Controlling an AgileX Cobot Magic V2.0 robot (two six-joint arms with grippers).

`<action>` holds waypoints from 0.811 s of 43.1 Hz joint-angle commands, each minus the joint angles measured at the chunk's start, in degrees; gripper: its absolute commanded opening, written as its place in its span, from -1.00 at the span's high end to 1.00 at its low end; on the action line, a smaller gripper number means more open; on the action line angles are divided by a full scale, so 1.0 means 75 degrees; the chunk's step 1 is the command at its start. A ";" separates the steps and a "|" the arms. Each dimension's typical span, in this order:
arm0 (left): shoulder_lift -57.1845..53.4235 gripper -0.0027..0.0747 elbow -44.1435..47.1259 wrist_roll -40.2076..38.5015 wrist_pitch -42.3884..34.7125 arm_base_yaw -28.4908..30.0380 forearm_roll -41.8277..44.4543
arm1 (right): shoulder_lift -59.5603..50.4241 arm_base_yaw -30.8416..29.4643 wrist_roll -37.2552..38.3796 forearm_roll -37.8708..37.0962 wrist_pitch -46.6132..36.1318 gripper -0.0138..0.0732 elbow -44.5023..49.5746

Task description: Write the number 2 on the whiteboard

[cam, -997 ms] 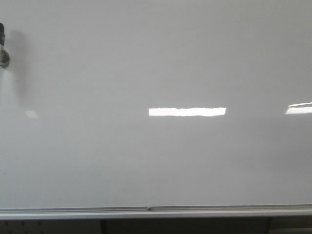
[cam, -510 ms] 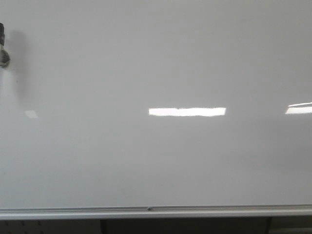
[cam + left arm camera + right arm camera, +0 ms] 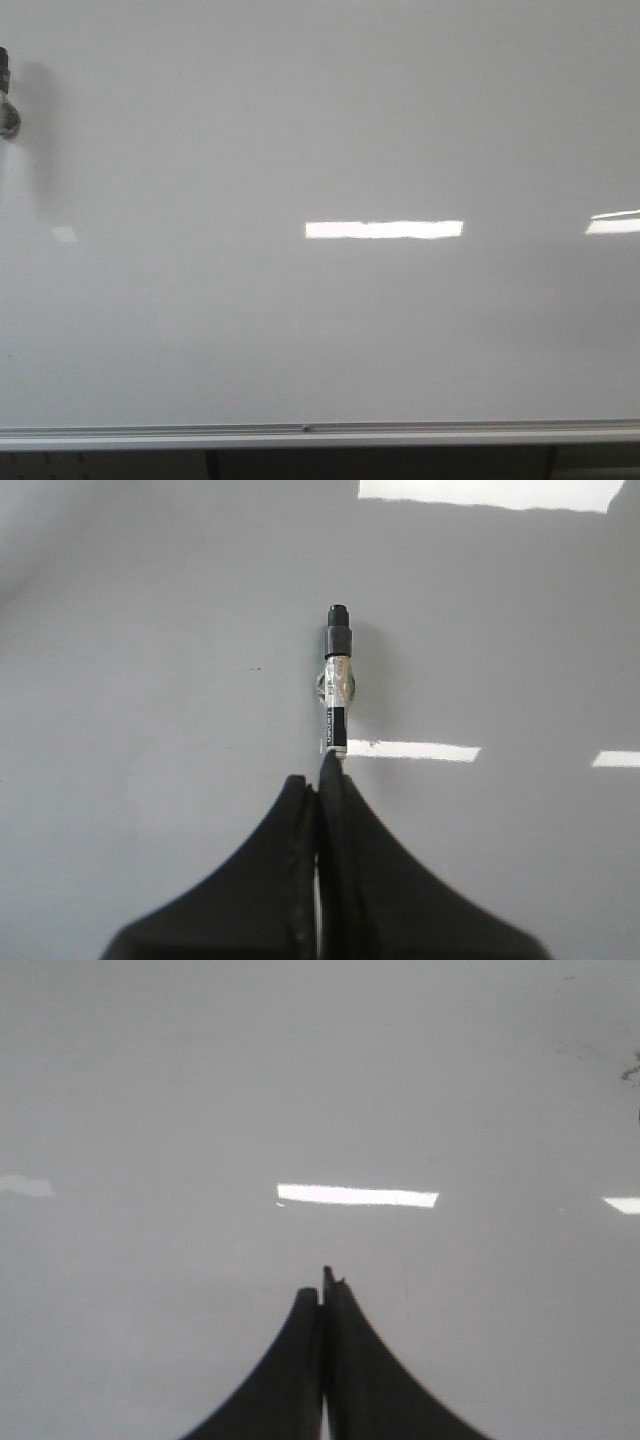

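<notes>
Left gripper [image 3: 320, 785]: jaws closed, holding nothing; a black marker [image 3: 336, 685] hangs on the board beyond the fingertips. Marker's long axis runs upright, flat along the whiteboard [image 3: 320, 330]; dark end up, clear band at mid-barrel. It looks close, with a shadow just beside the barrel.

Right gripper [image 3: 322, 1285]: jaws pressed together, nothing visibly held. It faces bare board, idle.

Front view: only a dark sliver of the marker or my left gripper shows at the board's far left edge, near the upper left corner, with its shadow just beside it. Silver bottom rail [image 3: 320, 435] runs along the lower edge. Bright bars on the board are light reflections, not ink.

The number 2: not on the board anywhere I can see. No strokes in any view, apart from a tiny speck in the left wrist view and faint smudges near one corner of the right wrist view. Judgement: writing not started.

Key relation: the marker lies flat along the writing surface, not yet grasped, and the left arm is the only one placed to write. Next move likely calls for opening the left gripper and grasping the marker. Risk: starting near the left edge leaves little board on that side.
</notes>
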 commanded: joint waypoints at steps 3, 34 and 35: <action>-0.0213 0.98 0.0252 -0.0028 -0.0625 0.0025 -0.0011 | -0.0132 -0.0029 -0.0009 -0.0014 -0.1108 0.84 -0.0032; 0.0381 0.98 -0.2924 -0.0028 0.0490 0.0025 0.0040 | 0.0557 -0.0029 0.0115 0.0213 0.1521 0.84 -0.3030; 0.0496 0.98 -0.3199 -0.0028 0.0692 0.0025 0.0040 | 0.0721 -0.0029 0.0108 0.0213 0.1726 0.84 -0.3254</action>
